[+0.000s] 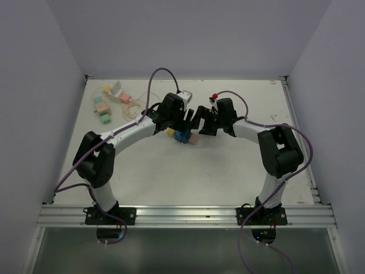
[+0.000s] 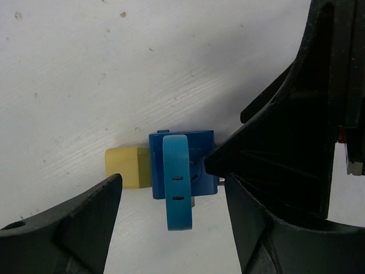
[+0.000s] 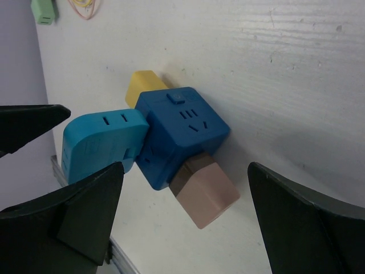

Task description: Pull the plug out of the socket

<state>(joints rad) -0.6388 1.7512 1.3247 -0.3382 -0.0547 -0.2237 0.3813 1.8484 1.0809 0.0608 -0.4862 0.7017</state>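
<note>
Socket cube (image 1: 182, 136), dark blue, sits mid-table (image 1: 148, 171), between my two grippers. All places below are taken from it.

Three plugs are seated in it:
- Yellow plug (image 1: 170, 132) sticks out of its left side.
- Pinkish-brown plug (image 1: 194, 140) sticks out of its right side. From the top camera, yellow, cube and pink form one line running roughly left to right across the table.
- Light-blue plug (image 3: 100, 145) projects from another face, its long axis crosswise to that line. It has two slots in its own upper face.

In the right wrist view the cube (image 3: 179, 134) sits cocked, one corner up.

Left gripper (image 2: 173, 178): the arm reaches in from the cube's left, wrist bent down, camera looking straight onto the cube (image 2: 199, 149). Its jaws are wide apart and straddle the cube, the light-blue plug (image 2: 177, 182) and the yellow plug (image 2: 126, 166). Nothing is held.

Right gripper (image 3: 186, 165): the arm comes in from the cube's right at a lower slant. Its jaws are spread wide and empty, with the pink plug (image 3: 205, 197) between them. One fingertip (image 3: 108, 182) overlaps the light-blue plug; I cannot tell whether it touches.
</note>
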